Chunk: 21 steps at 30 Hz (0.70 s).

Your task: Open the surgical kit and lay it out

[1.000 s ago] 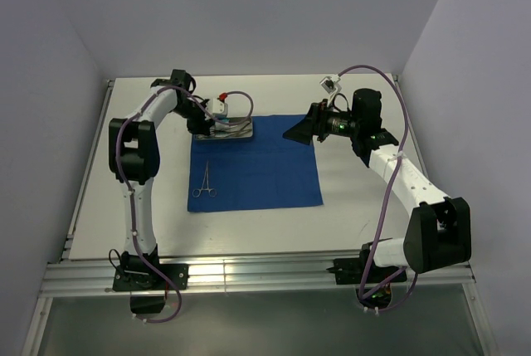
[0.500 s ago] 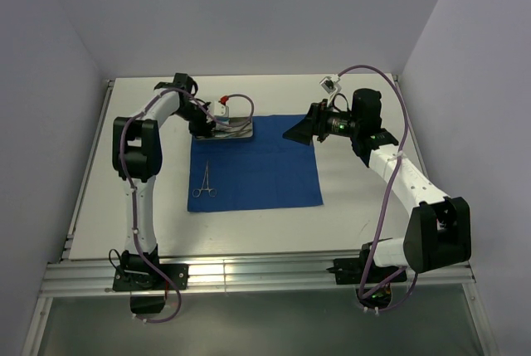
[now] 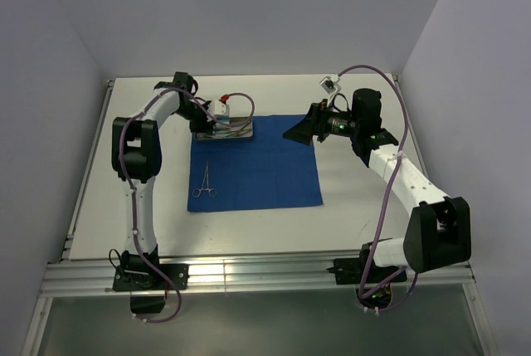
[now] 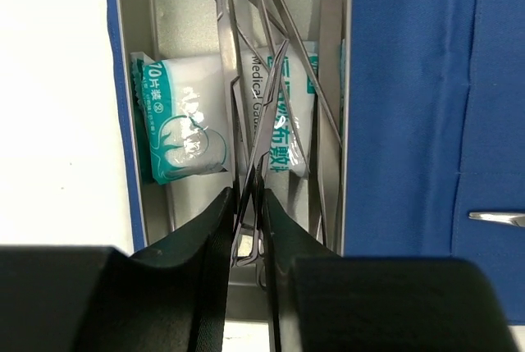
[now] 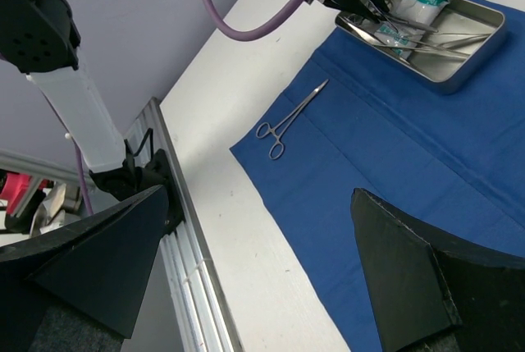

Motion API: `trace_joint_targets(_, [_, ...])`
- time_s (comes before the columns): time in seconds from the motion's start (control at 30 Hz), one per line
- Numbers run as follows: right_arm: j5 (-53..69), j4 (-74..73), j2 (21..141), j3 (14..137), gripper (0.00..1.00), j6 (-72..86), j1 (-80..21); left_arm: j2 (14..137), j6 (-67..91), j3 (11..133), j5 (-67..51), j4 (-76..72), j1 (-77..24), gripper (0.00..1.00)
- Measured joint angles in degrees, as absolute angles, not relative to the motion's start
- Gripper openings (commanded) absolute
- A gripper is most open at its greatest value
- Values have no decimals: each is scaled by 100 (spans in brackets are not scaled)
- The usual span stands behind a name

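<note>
Currently: cloth (image 3: 257, 169) spread, one clamp (image 3: 204, 182) laid on it. Tray (image 4: 176, 7) at its far-left corner: two packets (image 4: 184, 118), crossed instruments (image 4: 271, 7), count unclear. Left gripper (image 4: 248, 204) pinched on one instrument (image 4: 254, 155) there; right gripper (image 5: 258, 241) held wide over far-right corner.

White worktop (image 3: 348, 223) enclosed on three sides by plain pale lilac-grey walls (image 3: 249, 16), evenly lit with soft shadows. An aluminium rail (image 3: 257, 273) runs along its near edge; below it lies a dull grey strip (image 3: 274, 323).
</note>
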State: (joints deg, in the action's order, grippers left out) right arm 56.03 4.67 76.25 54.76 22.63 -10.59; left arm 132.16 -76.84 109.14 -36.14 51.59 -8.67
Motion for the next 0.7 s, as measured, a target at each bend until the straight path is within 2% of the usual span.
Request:
trace_joint_targets(0.43, [5655,467,7627,5487,100,2268,-1059,12569,-7561,10582,-3682,4825,-867,19])
trace_joint_targets(0.57, [5666,469,7631,5487,100,2268,-1059,12540,-7553,10582,-3763,4807,-867,16])
trace_joint_targets(0.7, [5671,469,7634,5487,100,2268,-1059,12540,-7555,10582,-3767,4807,-867,26])
